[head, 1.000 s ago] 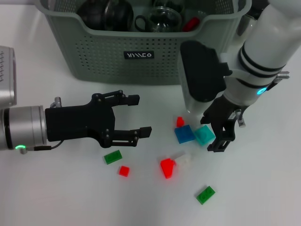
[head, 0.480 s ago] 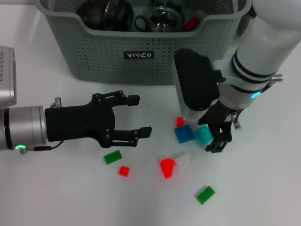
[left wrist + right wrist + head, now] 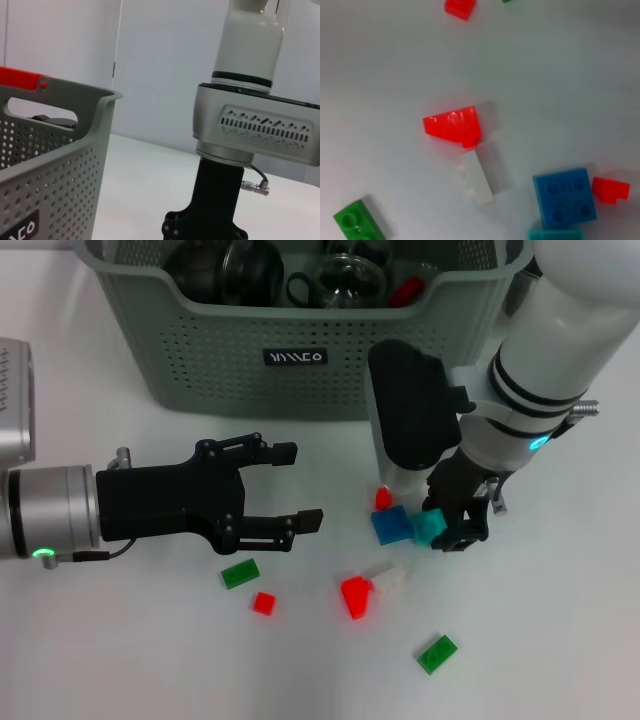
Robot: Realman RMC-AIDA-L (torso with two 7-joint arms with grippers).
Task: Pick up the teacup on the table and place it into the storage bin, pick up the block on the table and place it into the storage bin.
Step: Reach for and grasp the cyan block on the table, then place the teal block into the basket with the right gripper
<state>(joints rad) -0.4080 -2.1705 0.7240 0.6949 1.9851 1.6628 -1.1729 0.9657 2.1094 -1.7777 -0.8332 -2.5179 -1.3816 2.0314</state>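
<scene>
Right end effector (image 3: pixel 452 523) has closed in on the square teal block (image 3: pixel 428 527)

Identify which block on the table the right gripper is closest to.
The teal block, beside the blue block: the right gripper sits right at it, while the red, white and green blocks lie farther off.

The scene is viewed steeply from above by the head camera. The storage bin (image 3: pixel 55 165) is seen side-on, close, from the left wrist. The blue block (image 3: pixel 564 196) (image 3: pixel 392 525) is shared with the downward-facing right wrist view.
</scene>
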